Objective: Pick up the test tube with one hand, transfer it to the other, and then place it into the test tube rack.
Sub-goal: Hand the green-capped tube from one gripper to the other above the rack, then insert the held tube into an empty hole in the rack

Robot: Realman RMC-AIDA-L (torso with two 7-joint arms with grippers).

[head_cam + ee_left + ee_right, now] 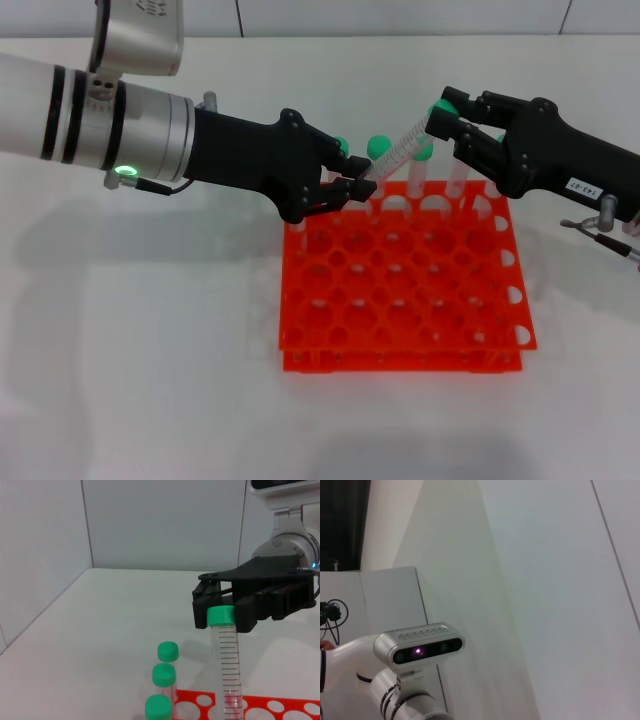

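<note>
Handover above the bright orange-red square plastic rack [400, 285]

Centre-frame, the slender clear green-capped plastic tube [402, 150] slants between both black two-finger grippers: left [362, 187] clenches its base, right [447, 118] closes around its cap for transfer.

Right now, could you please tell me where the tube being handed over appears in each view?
Head view: the tube slants above the rack's far edge, its lower end at the left gripper, its green cap at the right gripper.
Left wrist view: the tube stands upright in the foreground, its cap at the right gripper.
Right wrist view: not in it.
Shared landmark: the orange-red rack.
</note>
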